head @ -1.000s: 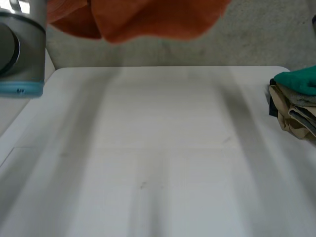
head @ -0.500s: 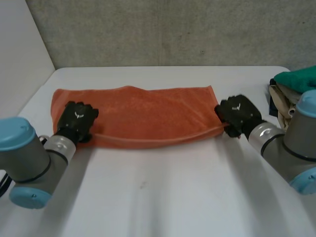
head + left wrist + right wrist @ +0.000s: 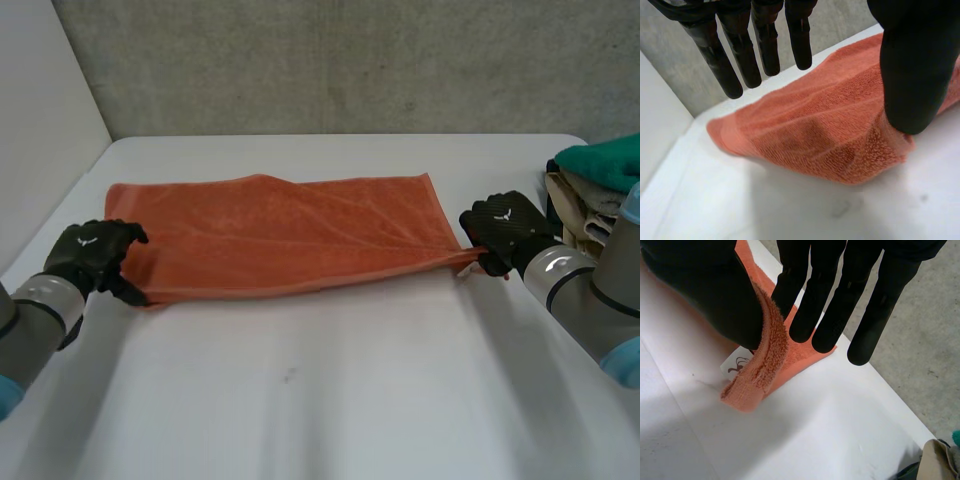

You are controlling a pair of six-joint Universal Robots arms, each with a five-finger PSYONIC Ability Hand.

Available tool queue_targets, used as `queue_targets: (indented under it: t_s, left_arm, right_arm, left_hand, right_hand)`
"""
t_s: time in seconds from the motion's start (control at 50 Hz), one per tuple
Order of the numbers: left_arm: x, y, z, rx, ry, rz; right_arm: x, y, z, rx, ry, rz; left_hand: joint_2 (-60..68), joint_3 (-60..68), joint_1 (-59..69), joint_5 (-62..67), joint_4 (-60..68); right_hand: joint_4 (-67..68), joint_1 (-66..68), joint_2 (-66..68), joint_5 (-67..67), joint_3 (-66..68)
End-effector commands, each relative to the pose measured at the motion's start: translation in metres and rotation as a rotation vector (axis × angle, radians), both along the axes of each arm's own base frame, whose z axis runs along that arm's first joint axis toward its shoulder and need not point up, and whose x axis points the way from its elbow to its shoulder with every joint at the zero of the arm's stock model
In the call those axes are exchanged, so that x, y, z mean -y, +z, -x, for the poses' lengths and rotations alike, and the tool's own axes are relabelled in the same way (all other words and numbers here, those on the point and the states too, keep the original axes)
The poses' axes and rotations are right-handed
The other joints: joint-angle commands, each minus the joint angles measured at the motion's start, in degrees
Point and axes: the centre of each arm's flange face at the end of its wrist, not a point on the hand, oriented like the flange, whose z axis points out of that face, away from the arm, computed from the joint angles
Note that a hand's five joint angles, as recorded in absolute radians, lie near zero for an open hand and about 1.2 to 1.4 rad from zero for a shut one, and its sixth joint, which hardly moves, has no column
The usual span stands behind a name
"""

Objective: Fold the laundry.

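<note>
An orange towel (image 3: 290, 235) lies folded lengthwise across the far half of the white table (image 3: 330, 400). My left hand (image 3: 90, 255) sits at the towel's near left corner. In the left wrist view its fingers (image 3: 760, 40) are straight and spread above the towel (image 3: 830, 130), and its thumb hovers over the corner, so this hand is open. At the towel's near right corner is my right hand (image 3: 505, 228). In the right wrist view its thumb (image 3: 710, 285) and a finger pinch the doubled edge of the towel (image 3: 765, 355), and a white label shows beneath it.
A pile of laundry (image 3: 600, 200) with a green cloth (image 3: 605, 160) on top sits at the table's right edge, close to my right arm; its beige edge (image 3: 940, 460) is beyond my right hand. A grey wall stands behind the table.
The towel came down from high above onto the table. My left hand has since let go of its corner and drawn back to the left. My right hand has shifted right, still pinching.
</note>
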Motion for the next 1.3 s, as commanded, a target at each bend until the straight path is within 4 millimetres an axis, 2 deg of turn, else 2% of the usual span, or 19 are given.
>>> queue_targets:
  t_s: [0.02,0.2,0.4,0.58,0.62,0.64,0.66,0.68,0.72,0.78,0.86,0.88,0.94,0.96,1.04,1.14,1.18,1.22,1.3]
  left_arm:
    - [0.006,-0.009,-0.008,-0.005,-0.007,-0.064]
    - [0.008,-0.03,0.0,0.04,-0.055,-0.11]
    - [0.001,-0.029,0.01,0.05,-0.09,-0.124]
    - [0.007,-0.037,0.013,0.104,-0.109,-0.114]
    - [0.009,-0.039,0.013,0.121,-0.115,-0.109]
    - [0.01,-0.04,0.013,0.128,-0.118,-0.109]
    - [0.012,-0.039,0.014,0.14,-0.129,-0.099]
    - [0.013,-0.038,0.014,0.148,-0.128,-0.093]
    - [0.014,-0.035,0.015,0.159,-0.129,-0.078]
    - [0.012,-0.022,0.014,0.162,-0.102,-0.044]
    - [0.005,0.012,0.013,0.111,-0.04,0.038]
    - [0.001,0.026,0.012,0.087,-0.022,0.071]
    - [-0.008,0.045,0.011,0.061,-0.009,0.111]
    - [-0.015,0.059,0.011,0.062,-0.012,0.145]
    - [-0.033,0.089,0.008,0.096,-0.046,0.205]
    - [-0.051,0.107,0.01,0.13,-0.121,0.211]
    - [-0.051,0.102,0.011,0.139,-0.13,0.184]
    - [-0.037,0.082,0.011,0.162,-0.128,0.135]
    - [-0.013,0.05,0.016,0.244,-0.124,0.102]
  right_arm:
    - [-0.002,-0.001,-0.002,-0.001,0.006,-0.002]
    - [-0.002,-0.001,-0.002,-0.003,0.007,-0.006]
    - [-0.001,0.001,0.0,-0.003,0.001,-0.004]
    - [-0.002,0.001,0.0,-0.003,0.001,-0.006]
    - [-0.002,0.001,0.0,-0.003,0.001,-0.007]
    - [-0.002,0.001,0.0,-0.004,0.001,-0.009]
    - [-0.003,0.0,0.0,-0.004,0.001,-0.01]
    - [-0.003,0.0,0.0,-0.004,0.001,-0.012]
    - [-0.003,0.0,0.0,-0.006,0.002,-0.013]
    - [-0.004,0.002,0.0,-0.006,0.002,-0.011]
    - [-0.006,0.009,0.002,-0.007,-0.001,-0.014]
    - [-0.009,0.012,0.002,-0.011,0.001,-0.023]
    - [-0.016,0.021,0.004,-0.033,0.006,-0.042]
    - [-0.022,0.03,0.006,-0.055,0.014,-0.047]
    - [-0.035,0.057,0.023,-0.148,0.017,-0.053]
    - [-0.057,0.081,0.033,-0.248,0.055,-0.085]
    - [-0.064,0.087,0.032,-0.25,0.069,-0.09]
    - [-0.07,0.09,0.025,-0.212,0.085,-0.094]
    - [-0.063,0.077,0.011,-0.125,0.092,-0.099]
  left_hand:
    - [6.0,5.83,6.64,5.54,5.78]
    - [8.86,8.69,9.51,8.4,8.64]
    - [8.36,8.2,9.01,7.9,8.14]
    - [9.69,9.53,10.34,9.23,9.47]
    - [16.55,16.39,17.2,16.09,16.33]
    - [25.09,24.93,25.74,24.63,24.87]
    - [48.16,47.99,48.81,47.7,47.94]
    - [54.53,54.37,55.18,54.07,54.31]
    - [54.6,54.43,55.24,54.14,54.38]
    - [54.6,54.43,55.24,54.14,54.38]
    - [54.6,54.43,55.24,54.14,54.38]
    - [54.6,54.43,55.24,54.14,54.38]
    - [54.6,54.43,55.24,54.14,54.38]
    - [54.6,54.43,55.24,54.14,54.38]
    - [54.6,54.43,55.24,54.14,54.38]
    - [54.6,54.43,55.24,54.14,54.38]
    - [54.6,54.43,55.24,54.14,54.38]
    - [54.6,54.43,55.24,54.14,54.38]
    - [54.6,54.43,55.24,54.14,54.38]
  right_hand:
    - [11.34,14.52,12.62,14.52,11.86]
    - [11.34,14.52,12.62,14.52,11.86]
    - [11.34,14.52,12.62,14.52,11.86]
    - [11.34,14.52,12.62,14.52,11.86]
    - [11.34,14.52,12.62,14.52,11.86]
    - [11.34,14.52,12.62,14.52,11.86]
    - [11.34,14.52,12.62,14.52,11.86]
    - [11.34,14.52,12.62,14.52,11.86]
    - [11.34,14.52,12.62,14.52,11.86]
    - [11.34,14.52,12.62,14.52,11.86]
    - [11.34,14.52,12.62,14.52,11.86]
    - [11.34,14.52,12.62,14.52,11.86]
    - [11.34,14.52,12.62,14.52,11.86]
    - [11.34,14.52,12.62,14.52,11.86]
    - [11.34,14.52,12.62,14.52,11.86]
    - [11.34,14.52,12.62,14.52,11.86]
    - [11.34,14.52,12.62,14.52,11.86]
    - [11.34,14.52,12.62,14.52,11.86]
    - [11.34,14.52,12.62,14.52,11.86]
